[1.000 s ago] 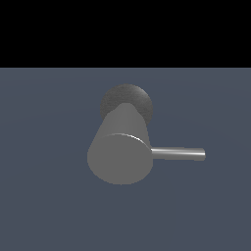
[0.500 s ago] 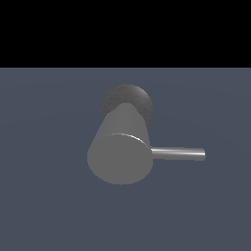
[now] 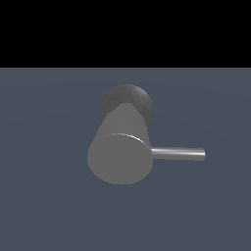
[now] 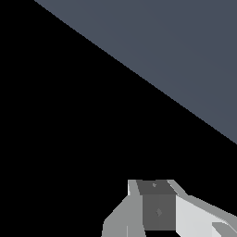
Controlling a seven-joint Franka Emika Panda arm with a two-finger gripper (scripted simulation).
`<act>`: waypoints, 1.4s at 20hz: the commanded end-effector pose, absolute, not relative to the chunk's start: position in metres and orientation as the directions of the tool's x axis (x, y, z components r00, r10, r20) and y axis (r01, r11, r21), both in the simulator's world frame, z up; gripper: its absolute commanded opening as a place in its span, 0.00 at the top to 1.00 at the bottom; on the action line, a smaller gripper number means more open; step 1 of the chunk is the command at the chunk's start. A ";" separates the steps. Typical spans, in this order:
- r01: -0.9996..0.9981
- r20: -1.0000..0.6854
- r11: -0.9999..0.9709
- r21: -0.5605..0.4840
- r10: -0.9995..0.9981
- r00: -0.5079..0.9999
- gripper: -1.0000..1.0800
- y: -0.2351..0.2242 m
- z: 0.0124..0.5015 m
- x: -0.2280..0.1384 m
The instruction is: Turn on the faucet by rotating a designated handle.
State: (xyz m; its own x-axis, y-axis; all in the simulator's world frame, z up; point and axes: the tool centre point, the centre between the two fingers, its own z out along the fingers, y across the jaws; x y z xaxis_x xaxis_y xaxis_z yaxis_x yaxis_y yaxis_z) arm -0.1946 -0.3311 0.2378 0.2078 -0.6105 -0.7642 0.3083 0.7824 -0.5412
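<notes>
Faucet (image 3: 120,147) sits mid-frame on the slate-blue counter (image 3: 44,196), thick grey cylinder with its flat round end toward the camera and a dark speckled base behind it. Handle (image 3: 177,153), a thin shiny rod, sticks out level toward the exterior view's right, nothing touching it. Gripper (image 4: 157,210) shows only partly in the wrist view; can't tell whether jaws are open or closed, and it's absent from the exterior view.

Matte grey faucet (image 3: 120,147) stood on a slate-blue desk (image 3: 44,196), dark speckled base (image 3: 128,98) behind, thin shiny handle (image 3: 179,153) stuck out level toward the exterior view's right.
</notes>
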 end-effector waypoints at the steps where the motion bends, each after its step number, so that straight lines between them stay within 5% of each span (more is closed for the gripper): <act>1: 0.277 -0.830 0.836 -0.474 -0.529 0.174 1.00 -0.314 0.204 -0.191; 15: 0.095 -0.993 0.988 -0.120 -0.121 0.005 1.00 -0.188 0.082 -0.187; 28: 0.049 -0.999 0.998 -0.032 -0.030 -0.037 1.00 -0.154 0.064 -0.190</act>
State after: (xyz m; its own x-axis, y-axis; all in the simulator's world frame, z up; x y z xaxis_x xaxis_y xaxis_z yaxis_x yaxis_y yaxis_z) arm -0.1902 -0.1538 0.0635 -0.0378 -0.0318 -0.9988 0.0491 0.9982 -0.0336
